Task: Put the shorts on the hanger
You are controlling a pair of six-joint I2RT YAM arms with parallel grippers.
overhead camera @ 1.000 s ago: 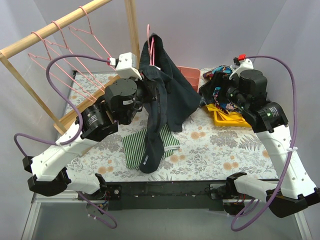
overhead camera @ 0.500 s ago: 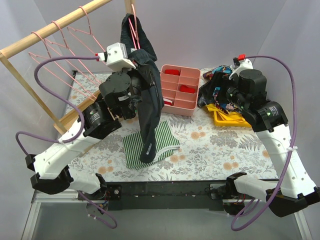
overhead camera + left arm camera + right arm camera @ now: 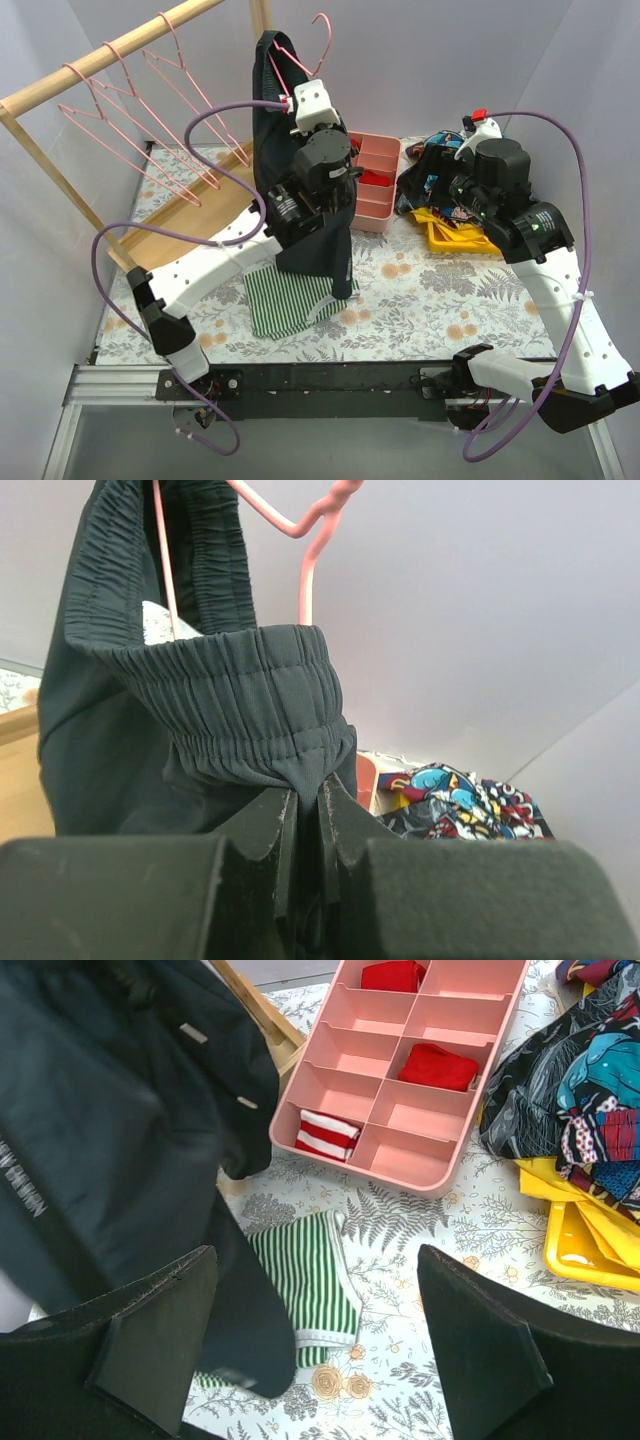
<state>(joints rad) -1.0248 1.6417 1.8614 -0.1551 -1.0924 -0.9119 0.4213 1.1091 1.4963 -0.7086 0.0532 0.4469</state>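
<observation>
The dark navy shorts (image 3: 300, 215) hang in the air from the raised left arm, their lower end hanging above the table over the striped shorts. A pink wire hanger (image 3: 303, 48) sticks out of their top, hook up. In the left wrist view my left gripper (image 3: 308, 795) is shut on the shorts' gathered waistband (image 3: 230, 700), and the hanger's (image 3: 305, 550) wire runs down inside the waistband. In the top view the left gripper (image 3: 288, 92) is plainly visible in front of the shorts. My right gripper (image 3: 440, 185) is open and empty above the table's right side; it also shows in its own wrist view (image 3: 320, 1340).
Three more pink hangers (image 3: 130, 100) hang on the wooden rail (image 3: 100, 65) at back left. Green-and-white striped shorts (image 3: 285, 295) lie at the front middle. A pink compartment tray (image 3: 372, 185), a colourful garment (image 3: 430, 170) and a yellow tray (image 3: 455, 235) sit at back right.
My left arm has moved toward the back and slightly to the right, carrying the shorts and hanger from left of centre to the middle. The right arm has not moved.
</observation>
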